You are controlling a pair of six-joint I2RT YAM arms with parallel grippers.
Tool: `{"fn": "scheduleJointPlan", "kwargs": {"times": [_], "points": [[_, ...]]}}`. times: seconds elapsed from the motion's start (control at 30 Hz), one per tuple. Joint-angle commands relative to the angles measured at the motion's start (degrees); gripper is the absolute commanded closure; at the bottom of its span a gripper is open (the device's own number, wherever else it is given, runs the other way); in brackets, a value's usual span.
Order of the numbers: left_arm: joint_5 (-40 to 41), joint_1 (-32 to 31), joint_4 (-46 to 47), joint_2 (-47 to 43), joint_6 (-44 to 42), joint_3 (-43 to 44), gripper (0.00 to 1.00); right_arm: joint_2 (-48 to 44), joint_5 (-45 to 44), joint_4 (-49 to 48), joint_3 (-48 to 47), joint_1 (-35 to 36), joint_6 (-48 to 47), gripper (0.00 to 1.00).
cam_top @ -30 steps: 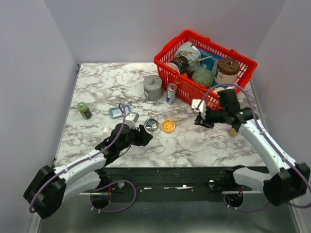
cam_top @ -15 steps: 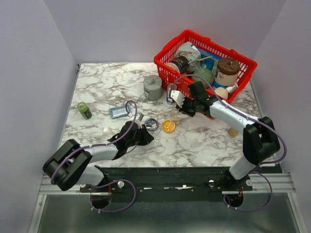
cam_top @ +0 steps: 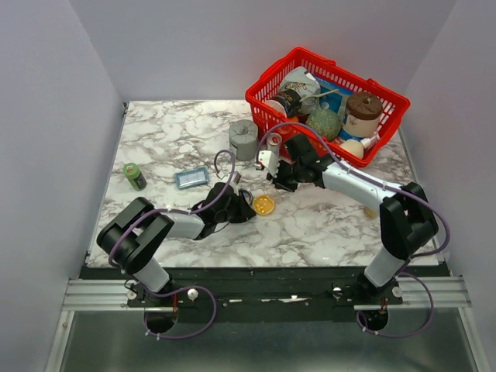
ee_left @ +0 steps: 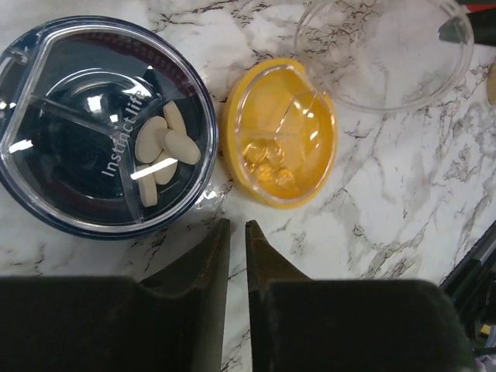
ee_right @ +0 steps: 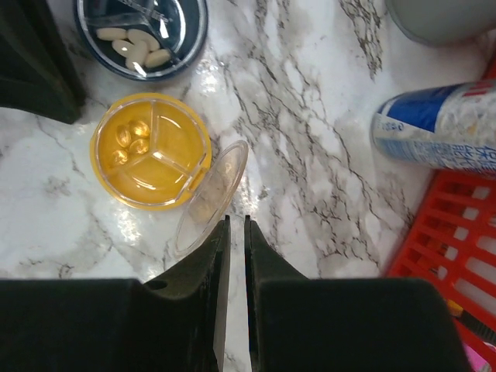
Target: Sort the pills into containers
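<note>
Translucent orange dish, dark blue dish, grey-veined white table, red basket

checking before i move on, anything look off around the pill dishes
The clear lid is tilted up on edge beside the orange dish, at the tips of the right pincer, not pinched.

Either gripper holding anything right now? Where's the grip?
Right gripper is shut on nothing, beside the clear lid. Left gripper is shut on nothing.

"Instinctlife" — on dark dish
</note>
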State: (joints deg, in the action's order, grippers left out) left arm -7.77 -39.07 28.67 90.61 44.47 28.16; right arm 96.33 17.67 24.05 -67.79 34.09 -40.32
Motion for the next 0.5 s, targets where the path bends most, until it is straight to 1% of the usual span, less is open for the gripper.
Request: {"fn": "scheduleJointPlan", "kwargs": {"times": [0.0,0.37,0.47], "points": [[-1.63,0.13,1.39,1.76,0.79,1.46,0.78,1.40,5.35,2.49,-1.91,1.07,1.99,0.80],[-2.51,0.13,1.57,4.31,0.97,3.48,0.79,2.19,5.71,2.40,-1.21,2.47,4.54,0.81],[-2.69,0.13,1.74,4.66,1.06,3.57,0.79,3.33,7.29,2.40,-1.03,3.27,5.95,0.81]]}}
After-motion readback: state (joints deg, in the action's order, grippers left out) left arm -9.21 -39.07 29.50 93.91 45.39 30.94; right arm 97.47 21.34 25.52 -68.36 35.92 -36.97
